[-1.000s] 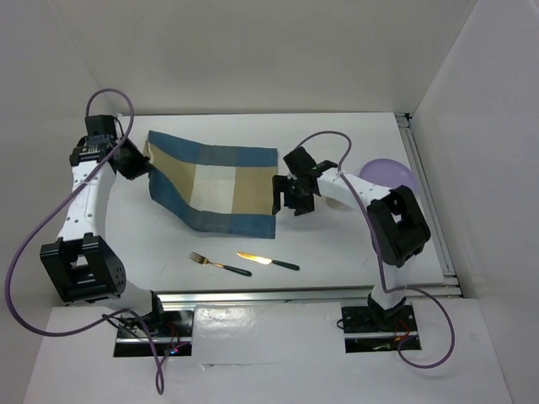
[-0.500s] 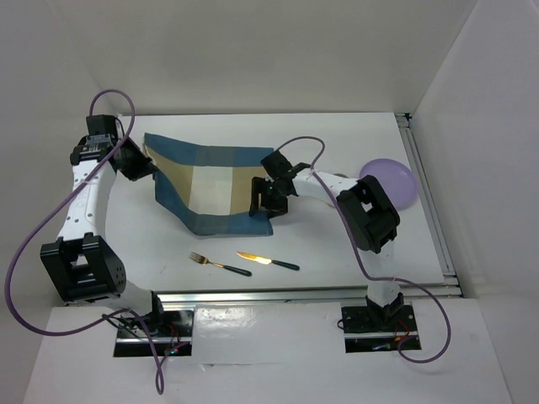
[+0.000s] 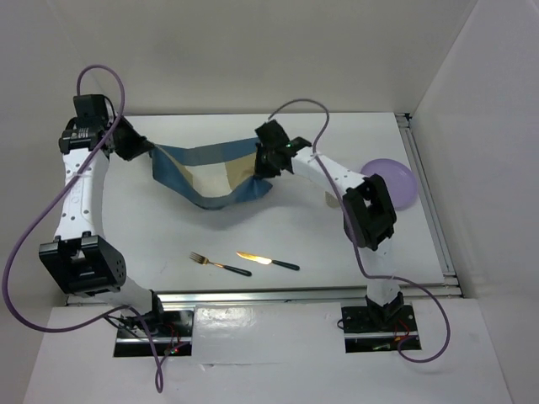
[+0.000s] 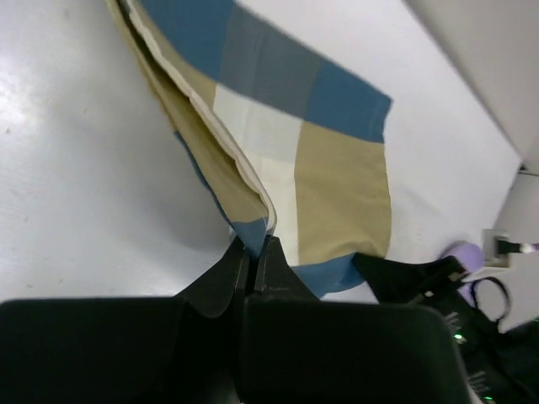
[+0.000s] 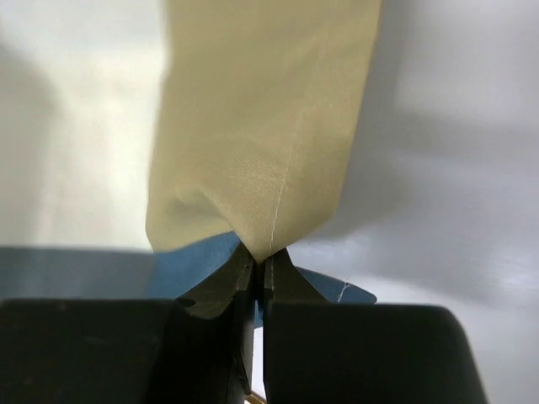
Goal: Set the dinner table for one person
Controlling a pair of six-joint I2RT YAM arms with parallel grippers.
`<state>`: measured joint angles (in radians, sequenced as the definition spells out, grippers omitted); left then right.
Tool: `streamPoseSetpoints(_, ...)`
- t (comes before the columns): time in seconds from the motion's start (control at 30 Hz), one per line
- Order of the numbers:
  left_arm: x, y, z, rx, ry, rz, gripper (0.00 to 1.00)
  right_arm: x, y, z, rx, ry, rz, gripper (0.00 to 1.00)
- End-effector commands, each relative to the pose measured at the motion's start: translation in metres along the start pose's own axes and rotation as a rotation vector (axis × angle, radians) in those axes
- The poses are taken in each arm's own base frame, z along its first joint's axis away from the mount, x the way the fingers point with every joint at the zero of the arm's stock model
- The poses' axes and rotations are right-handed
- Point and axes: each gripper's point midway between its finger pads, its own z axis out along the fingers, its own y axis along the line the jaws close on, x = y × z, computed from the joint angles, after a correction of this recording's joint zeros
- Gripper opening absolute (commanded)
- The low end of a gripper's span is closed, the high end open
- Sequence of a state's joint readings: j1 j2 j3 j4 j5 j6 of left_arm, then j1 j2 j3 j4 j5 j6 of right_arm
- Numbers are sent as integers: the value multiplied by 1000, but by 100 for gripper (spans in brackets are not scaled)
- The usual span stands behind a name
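Left gripper and right gripper both clenched on blue-and-tan checked cloth placemat, sagging between them over far half of white dinner table.

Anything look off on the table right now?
The placemat is not lying flat: it hangs bunched and folded between the left gripper and right gripper, each shut on an edge. Fork, knife, plate look fine.

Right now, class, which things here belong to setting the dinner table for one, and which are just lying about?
Belong: table, placemat (held up by left gripper and right gripper), fork, knife, plate.
Lying about: nothing loose; only fixtures, the cables and metal rail.
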<state>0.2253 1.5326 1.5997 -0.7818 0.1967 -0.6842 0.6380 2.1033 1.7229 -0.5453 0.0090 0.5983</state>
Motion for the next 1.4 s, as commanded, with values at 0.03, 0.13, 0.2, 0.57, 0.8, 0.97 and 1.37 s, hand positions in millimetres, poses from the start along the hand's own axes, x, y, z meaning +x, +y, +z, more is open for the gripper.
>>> streamPoseSetpoints(0.03, -33, -51, -33, 151, -83, -13, 0, -132, 29, -128, -94, -352, -55, 0)
streamPoseSetpoints(0.13, -32, -58, -37, 185, -69, -18, 0, -143, 28, -157, -91, -375, -78, 0)
streamPoseSetpoints(0.2, -26, -56, -38, 195, -64, -25, 0, -129, 20, -165, -75, -349, -78, 0)
streamPoseSetpoints(0.57, 82, 43, 18, -2, 186, 11, 97, 12, -75, -150, 103, -61, -39, 83)
streamPoseSetpoints(0.8, 37, 33, 24, -52, 78, 88, 91, -34, -51, -150, 71, -154, -67, 72)
streamPoseSetpoints(0.97, 64, 42, 62, -67, 189, 109, 36, -26, -42, -105, 44, -78, -77, 39)
streamPoseSetpoints(1.37, 113, 94, 117, -241, 335, 98, 11, 74, -50, -27, 113, 182, -92, 12)
